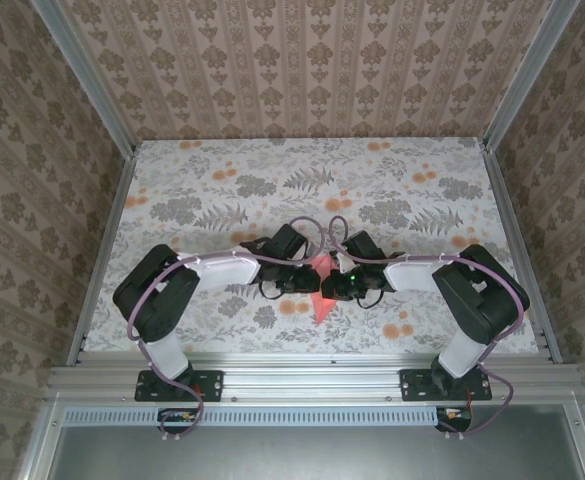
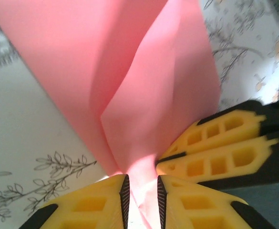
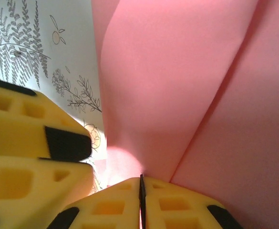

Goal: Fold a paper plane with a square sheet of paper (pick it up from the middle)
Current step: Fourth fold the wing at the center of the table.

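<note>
Over the floral-print tabletop [image 1: 222,200], your right gripper [image 3: 141,179] pinches the thin salmon-pink folded paper sheet [image 2: 149,86]; the jaws of your left gripper [image 2: 142,183] stand slightly parted around it.

The top view is bright and evenly lit from above. The floral table [image 1: 222,190] looks sharp, with small soft shadows under the arms, and the walls splay outward at the frame edges.

In the left wrist view the pink paper [image 2: 144,95] glows, its folds show as darker bands, and the table at the left is washed out. The left gripper's fingers [image 2: 91,205] are slightly soft along the near edge.

In the right wrist view a pale hot spot shines through the paper just above the right gripper's fingers [image 3: 110,205]. The focus is soft.
</note>
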Controlling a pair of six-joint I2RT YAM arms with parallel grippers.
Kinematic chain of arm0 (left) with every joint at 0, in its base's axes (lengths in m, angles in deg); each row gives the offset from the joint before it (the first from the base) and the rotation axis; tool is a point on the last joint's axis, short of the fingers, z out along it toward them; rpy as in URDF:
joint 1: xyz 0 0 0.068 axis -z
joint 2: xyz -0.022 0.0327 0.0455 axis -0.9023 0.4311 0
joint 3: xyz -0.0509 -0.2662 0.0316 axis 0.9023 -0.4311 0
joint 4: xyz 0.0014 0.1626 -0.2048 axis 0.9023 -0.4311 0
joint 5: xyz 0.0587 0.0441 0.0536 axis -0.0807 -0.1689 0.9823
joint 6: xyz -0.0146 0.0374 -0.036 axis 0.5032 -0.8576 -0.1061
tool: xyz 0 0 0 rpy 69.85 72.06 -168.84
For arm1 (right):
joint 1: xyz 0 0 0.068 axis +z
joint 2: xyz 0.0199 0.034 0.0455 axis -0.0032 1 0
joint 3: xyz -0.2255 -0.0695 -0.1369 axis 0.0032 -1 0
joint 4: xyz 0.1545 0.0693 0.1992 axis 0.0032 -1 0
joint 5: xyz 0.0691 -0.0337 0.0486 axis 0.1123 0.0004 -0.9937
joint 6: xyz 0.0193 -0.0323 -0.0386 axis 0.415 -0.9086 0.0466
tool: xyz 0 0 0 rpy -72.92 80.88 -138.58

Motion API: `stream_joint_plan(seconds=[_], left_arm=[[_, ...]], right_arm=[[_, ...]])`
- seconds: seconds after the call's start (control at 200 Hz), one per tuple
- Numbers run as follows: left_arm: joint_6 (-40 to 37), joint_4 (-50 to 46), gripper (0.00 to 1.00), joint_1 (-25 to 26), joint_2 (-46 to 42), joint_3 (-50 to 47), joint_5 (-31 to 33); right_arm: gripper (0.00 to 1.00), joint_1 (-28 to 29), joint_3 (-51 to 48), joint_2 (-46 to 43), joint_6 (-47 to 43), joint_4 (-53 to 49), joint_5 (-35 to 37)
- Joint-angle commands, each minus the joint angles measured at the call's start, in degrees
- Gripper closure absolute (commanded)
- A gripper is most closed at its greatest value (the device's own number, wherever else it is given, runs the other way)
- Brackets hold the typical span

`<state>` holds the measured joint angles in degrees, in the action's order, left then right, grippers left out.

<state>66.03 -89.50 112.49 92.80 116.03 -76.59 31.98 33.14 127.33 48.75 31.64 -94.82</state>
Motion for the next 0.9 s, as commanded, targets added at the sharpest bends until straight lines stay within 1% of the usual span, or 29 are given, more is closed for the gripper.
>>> stream_joint_plan(seconds=[0.0, 0.065, 0.21, 0.43, 0.66, 0.895], left_arm=[[-3.0, -4.5, 0.72, -1.1, -2.4, 3.6, 1.9], [-3.8, -5.9, 0.71, -1.6, -2.4, 5.0, 2.6], [-3.9, -5.6, 0.71, -2.6, -0.6, 7.1, 1.4], [-3.3, -2.0, 0.74, -2.9, 4.4, 9.0, -2.3], [-4.5, -0.8, 0.76, -2.9, 8.3, 9.4, -4.1], [-5.5, -2.2, 0.76, -3.0, 9.7, 8.7, -2.1]], right_arm=[[0.88, 0.8, -0.7, 1.0, -2.5, -6.8, 4.7], [0.89, 0.8, -0.8, 0.7, -2.6, -6.9, 4.8], [0.89, 0.9, -1.2, 0.2, -2.6, -6.0, 4.7], [0.89, 1.3, -1.3, 0.0, -2.7, -5.5, 4.7], [0.89, 1.6, -1.4, -0.6, -2.9, -5.7, 5.1], [0.89, 1.7, -1.4, -1.2, -3.2, -6.1, 5.6]])
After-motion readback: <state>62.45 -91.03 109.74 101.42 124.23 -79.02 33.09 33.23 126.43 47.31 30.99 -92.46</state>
